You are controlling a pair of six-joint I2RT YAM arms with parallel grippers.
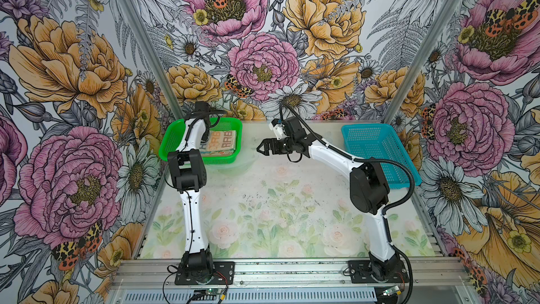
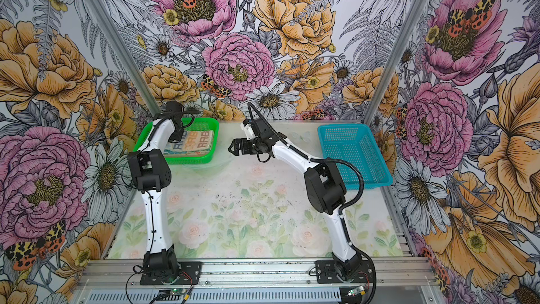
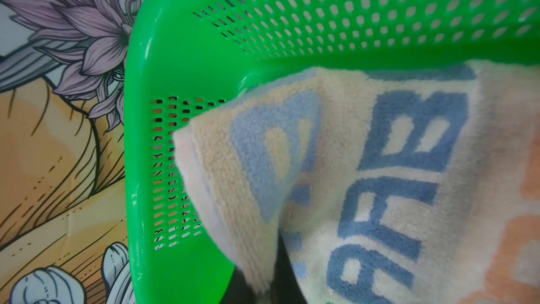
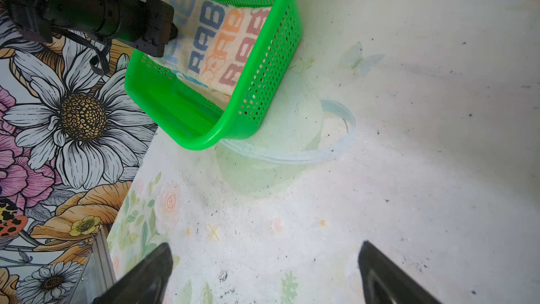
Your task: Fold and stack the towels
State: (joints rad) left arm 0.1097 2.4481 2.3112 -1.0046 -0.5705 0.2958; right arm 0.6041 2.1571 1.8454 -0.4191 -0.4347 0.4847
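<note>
Towel corner [image 3: 228, 188] pinched in left hand [image 4: 171, 32], rest folded in green basket [image 3: 181, 54]. Right hand [image 1: 261, 148] spread above worktop [image 1: 292, 188]. Lay corner flat before letting go; withdraw straight up, no dragging.

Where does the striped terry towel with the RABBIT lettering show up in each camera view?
Top view: striped terry towel left of centre, towards the back.
Top view: the same place, a little further left.
Left wrist: close up, filling much of the picture.
Right wrist: farther off, lettering readable.
Shared landmark: the green plastic mesh basket holding it.
</note>
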